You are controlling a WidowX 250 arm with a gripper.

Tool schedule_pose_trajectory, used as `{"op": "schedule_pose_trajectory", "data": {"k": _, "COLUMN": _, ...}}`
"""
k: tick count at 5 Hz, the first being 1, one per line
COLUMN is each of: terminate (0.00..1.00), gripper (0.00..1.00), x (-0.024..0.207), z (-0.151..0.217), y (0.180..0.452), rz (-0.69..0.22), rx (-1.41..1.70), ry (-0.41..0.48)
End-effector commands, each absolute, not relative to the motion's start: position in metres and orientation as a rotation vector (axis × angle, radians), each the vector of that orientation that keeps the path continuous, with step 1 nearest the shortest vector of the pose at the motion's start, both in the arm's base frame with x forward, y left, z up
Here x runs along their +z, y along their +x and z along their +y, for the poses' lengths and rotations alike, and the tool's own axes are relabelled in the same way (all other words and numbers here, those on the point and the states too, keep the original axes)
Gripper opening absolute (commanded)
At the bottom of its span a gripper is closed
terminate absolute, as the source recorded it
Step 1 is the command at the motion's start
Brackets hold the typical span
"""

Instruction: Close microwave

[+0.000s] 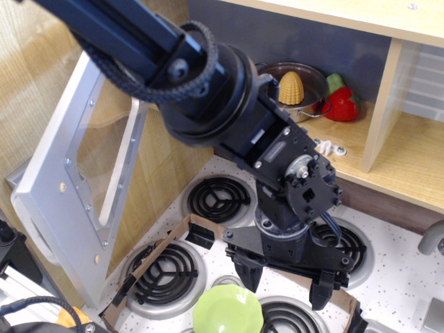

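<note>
**Microwave door stands wide open, well off to the gripper's side**

The gripper [286, 283] hangs low over the toy stove top with its two black fingers spread apart and nothing between them — it is open and empty. Directly beneath and just beside its left-hand finger in the picture lies a lime-green plate [227, 310], and around it sit the black coil burners [166, 272] of the speckled white bench [402, 277]. A brown cardboard strip [154, 253] runs across the stove just below the gripper's wrist.

The microwave door [76, 187] — a silver-grey panel with a clear window — lies well apart from the gripper, toward the picture's left edge and higher up. It is swung fully out, its long axis running steeply from upper right to lower left, and its inner face with the screw holes is turned toward the camera. The door's handle is not clearly in view from here.

Farther off, up and to the picture's right of the gripper, a wooden shelf holds a metal pot [312, 87] with a yellow corn cob [292, 88] and a red pepper [342, 104].

Judging by this layout, closing calls for the gripper to travel sideways and upward to reach the door's free outer edge, then push it round toward its cabinet. The arm's bulk sits between, so clearance looks tight.
</note>
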State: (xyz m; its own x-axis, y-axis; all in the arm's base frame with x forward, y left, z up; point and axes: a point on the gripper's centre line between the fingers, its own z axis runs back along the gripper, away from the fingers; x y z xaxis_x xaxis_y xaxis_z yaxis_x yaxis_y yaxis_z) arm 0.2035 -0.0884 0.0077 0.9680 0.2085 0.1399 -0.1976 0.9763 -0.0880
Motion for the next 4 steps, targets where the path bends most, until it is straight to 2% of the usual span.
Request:
{"op": "schedule_pose_trajectory", "data": {"k": 1, "terminate": 0.0, "gripper": 1.0, "x": 0.008, "z": -0.088, "y": 0.204, "rz": -0.149, "rx": 0.205, "ry": -0.074}}
{"op": "schedule_pose_trajectory", "data": {"k": 4, "terminate": 0.0, "gripper": 1.0, "x": 0.092, "z": -0.051, "y": 0.202, "rz": -0.121, "rx": 0.046, "ry": 0.026}}
